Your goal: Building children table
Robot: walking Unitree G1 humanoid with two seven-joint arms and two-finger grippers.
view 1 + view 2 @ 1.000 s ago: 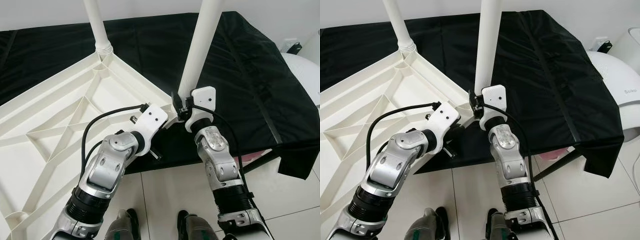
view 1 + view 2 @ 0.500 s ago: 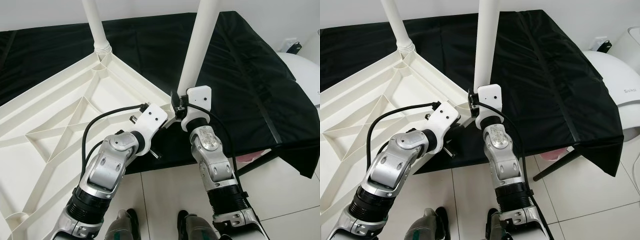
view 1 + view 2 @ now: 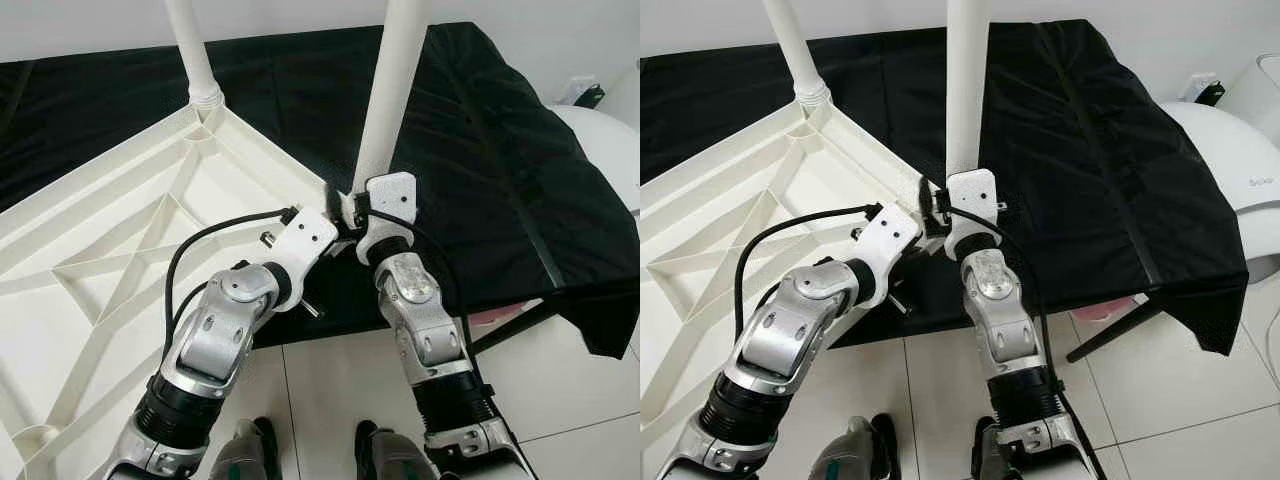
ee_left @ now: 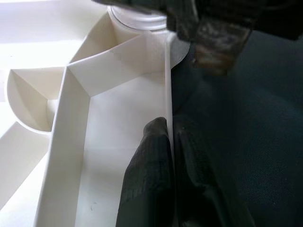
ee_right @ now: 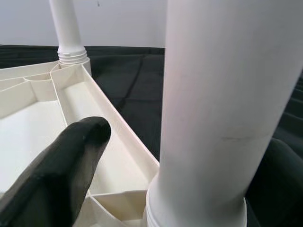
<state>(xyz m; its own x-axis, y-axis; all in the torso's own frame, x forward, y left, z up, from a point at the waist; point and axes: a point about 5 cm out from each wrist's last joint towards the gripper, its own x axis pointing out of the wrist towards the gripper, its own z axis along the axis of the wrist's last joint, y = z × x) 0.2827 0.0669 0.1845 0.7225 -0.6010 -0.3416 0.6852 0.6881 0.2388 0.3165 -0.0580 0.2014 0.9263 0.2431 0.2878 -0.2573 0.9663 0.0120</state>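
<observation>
A white plastic tabletop (image 3: 120, 250) lies upside down on the black-covered table (image 3: 500, 140), showing its ribbed underside. One white leg (image 3: 195, 50) stands in the far corner socket. A second leg (image 3: 388, 90) stands in the near corner, nearly upright. My right gripper (image 3: 349, 206) is at this leg's base. In the right wrist view the leg (image 5: 213, 104) stands between its fingers (image 5: 61, 165), and a gap shows beside the near one. My left gripper (image 4: 169, 142) is shut on the tabletop's thin rim wall (image 4: 166, 80), just short of that corner.
The black cloth hangs over the table's front edge, with a dark table strut (image 3: 1120, 330) and a pink thing (image 3: 1105, 308) beneath. A white rounded appliance (image 3: 1230, 130) stands at the right. My feet (image 3: 250, 450) are on the tiled floor.
My right arm has moved slightly left toward the left gripper, and the near leg has tipped only slightly closer to upright. The left gripper has kept its hold on the rim.
</observation>
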